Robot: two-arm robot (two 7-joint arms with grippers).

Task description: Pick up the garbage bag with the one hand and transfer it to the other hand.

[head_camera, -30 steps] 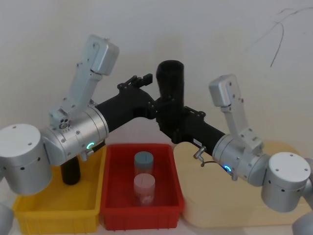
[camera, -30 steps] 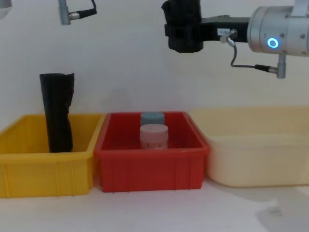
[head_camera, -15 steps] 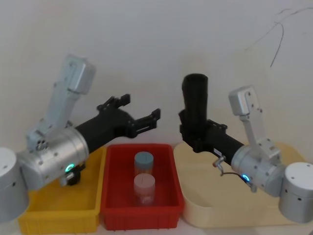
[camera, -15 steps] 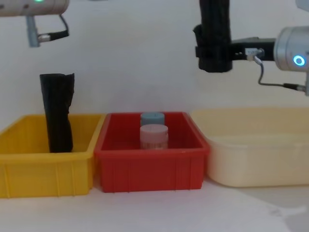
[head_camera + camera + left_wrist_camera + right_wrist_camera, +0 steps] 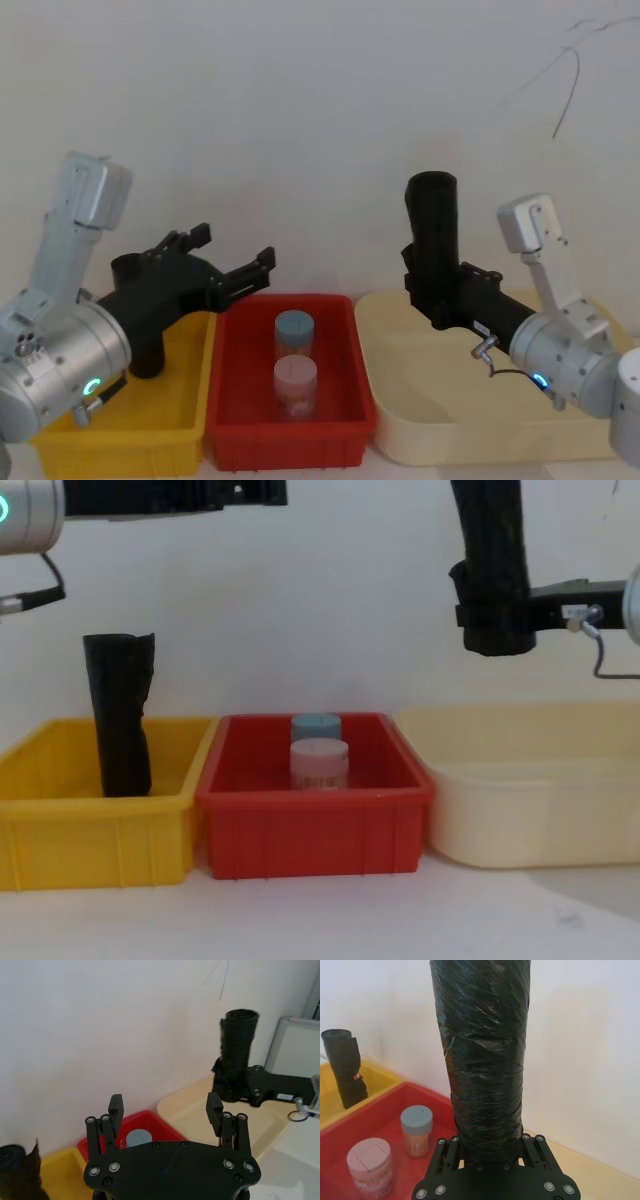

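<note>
The black, long-fingered right gripper (image 5: 435, 290) with a blue ring light clamps the lower part of the thick, matte black, crinkly plastic roll of garbage bags (image 5: 432, 215), holding it upright over the left part of the cream plastic tub (image 5: 530, 825), clear of its rim. The green-lit left gripper (image 5: 235, 245) hangs empty, fingers spread, above where the yellow plastic bin (image 5: 90, 840) meets the red plastic bin (image 5: 310, 830), with open air between it and the roll. The chest view's top edge cuts off the roll's top.

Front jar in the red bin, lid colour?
Pale pink, on the front jar; it shows best in the head view.
</note>
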